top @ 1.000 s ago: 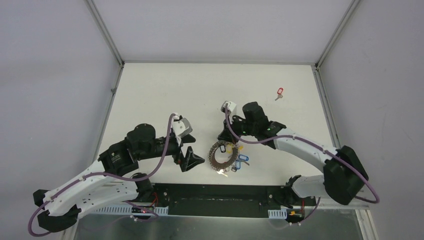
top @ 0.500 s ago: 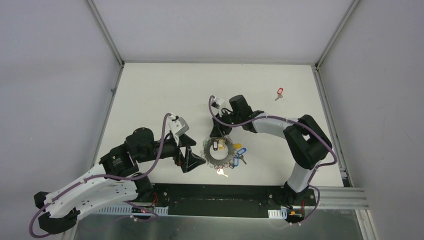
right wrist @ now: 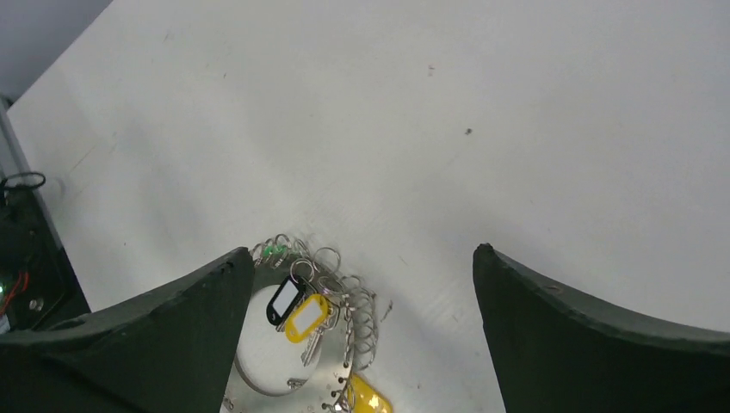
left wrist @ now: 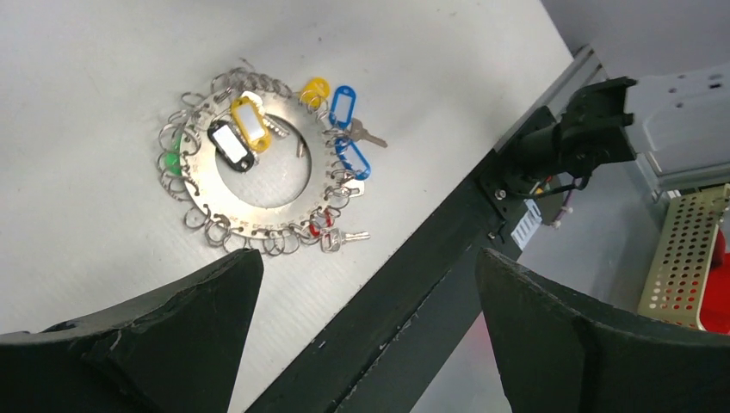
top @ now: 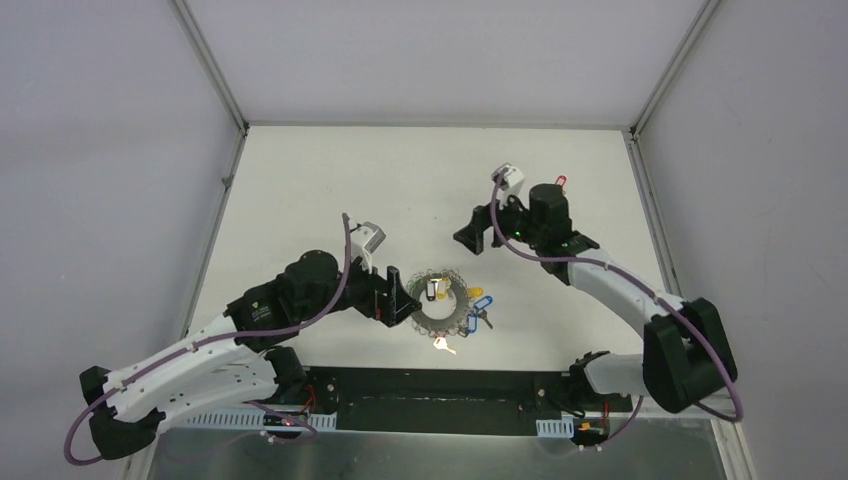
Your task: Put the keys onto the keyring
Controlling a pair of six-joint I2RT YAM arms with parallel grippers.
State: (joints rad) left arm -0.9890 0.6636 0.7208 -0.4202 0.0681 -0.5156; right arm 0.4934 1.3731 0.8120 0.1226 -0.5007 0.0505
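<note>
The keyring (top: 441, 322) lies flat on the white table near the front edge, fringed with small silver rings. Several tagged keys sit on it: a black tag (left wrist: 230, 144) and a yellow tag (left wrist: 250, 123) over its hole, blue tags (left wrist: 343, 105) at its rim, and a red-tagged key (left wrist: 337, 235). A loose red-tagged key (top: 560, 181) lies at the back right, partly behind the right wrist. My left gripper (top: 395, 297) is open just left of the keyring. My right gripper (top: 478, 232) is open and empty, above and behind the keyring (right wrist: 258, 379).
The table's black front rail (left wrist: 413, 292) runs close to the keyring. A perforated beige bin (left wrist: 689, 258) stands beyond the rail. Metal frame posts (top: 215, 80) rise at the table's back corners.
The right gripper opened, let go at the keyring and pulled back to the right. The left gripper moved only slightly, staying at the keyring's left edge. The keyring shifted slightly left.
</note>
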